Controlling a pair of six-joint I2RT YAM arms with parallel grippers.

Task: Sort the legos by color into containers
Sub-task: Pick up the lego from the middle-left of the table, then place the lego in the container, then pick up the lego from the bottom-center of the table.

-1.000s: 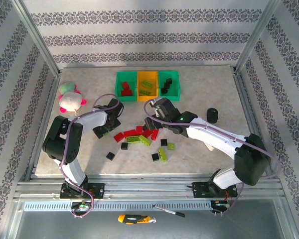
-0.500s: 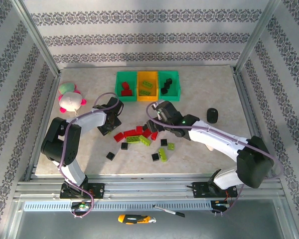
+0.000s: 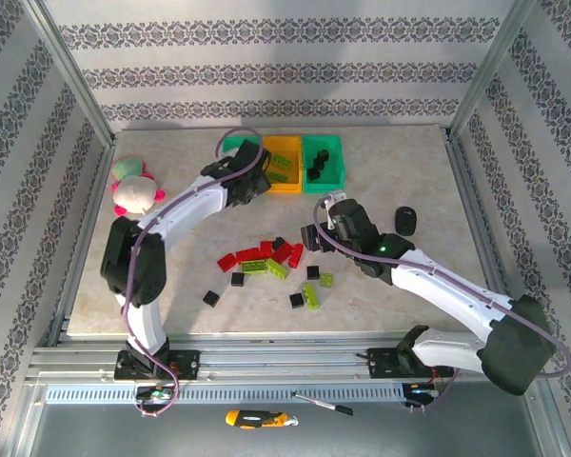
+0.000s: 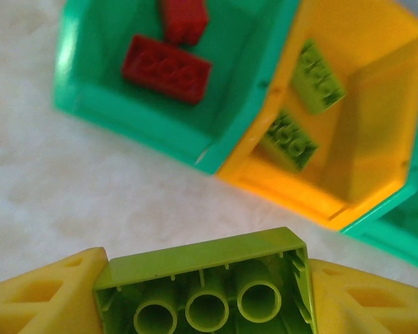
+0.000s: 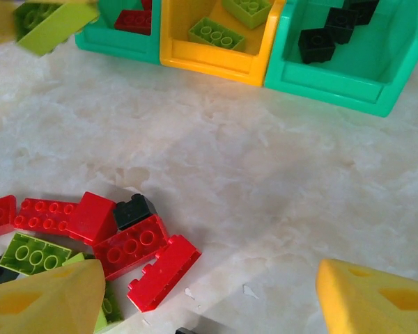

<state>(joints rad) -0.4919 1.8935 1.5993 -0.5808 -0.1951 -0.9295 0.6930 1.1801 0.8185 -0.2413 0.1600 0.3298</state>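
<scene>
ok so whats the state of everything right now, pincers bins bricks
left pincer, shut on the lime green brick
right pincer, open, empty
left green bin, open, holds two red bricks
orange bin, open, holds two lime bricks
right green bin, open, holds black bricks
loose legos, unsorted, outside the bins

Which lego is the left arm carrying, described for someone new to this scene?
Find the row of three bins at the table's far side. Just near the left green bin hangs a lime brick, pinched between yellow jaws. Unlike the other lime bricks, it is held aloft.
</scene>
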